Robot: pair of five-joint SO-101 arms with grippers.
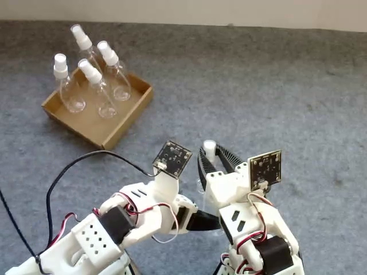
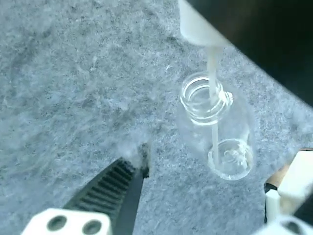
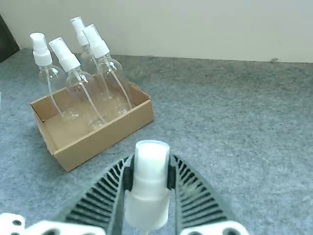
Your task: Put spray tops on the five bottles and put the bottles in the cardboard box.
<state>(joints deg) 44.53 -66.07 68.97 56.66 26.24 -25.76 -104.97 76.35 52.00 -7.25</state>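
Four capped bottles (image 1: 102,91) stand in the cardboard box (image 1: 86,129). The fifth bottle (image 2: 215,128) stands uncapped on the bench (image 1: 275,86). The right pincer (image 3: 150,162), clamped on the last spray top (image 3: 148,188), holds its tube in the neck. The left pincer (image 2: 205,181) sits apart around the bottle.

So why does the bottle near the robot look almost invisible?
Left wrist view: the open bottle is clear, so grey carpet shows through; only its rim and base catch light. Right wrist view: the boxed bottles glint the same way.
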